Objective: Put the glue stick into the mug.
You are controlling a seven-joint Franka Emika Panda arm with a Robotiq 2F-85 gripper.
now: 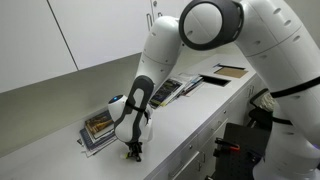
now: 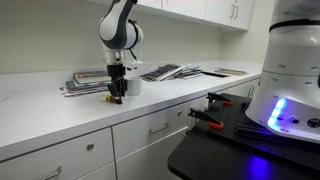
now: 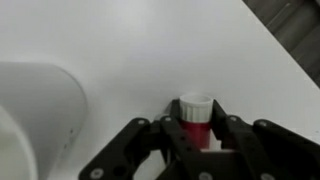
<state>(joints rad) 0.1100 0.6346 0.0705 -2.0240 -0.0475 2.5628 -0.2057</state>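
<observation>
mug (image 3: 40, 110) fills the left edge of the wrist view. glue stick (image 3: 197, 108) is bottom centre, lying on its side, with the gripper (image 3: 197, 135) clamped on its red body. probably resting on the counter (image 3: 150, 40), hard to tell. grasp step. next: lift clear, shift left over the mug, release.

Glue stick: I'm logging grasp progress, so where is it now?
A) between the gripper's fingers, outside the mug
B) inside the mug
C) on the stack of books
A: in the wrist view the glue stick sits between the fingers of the gripper, with the mug off to one side.
</observation>
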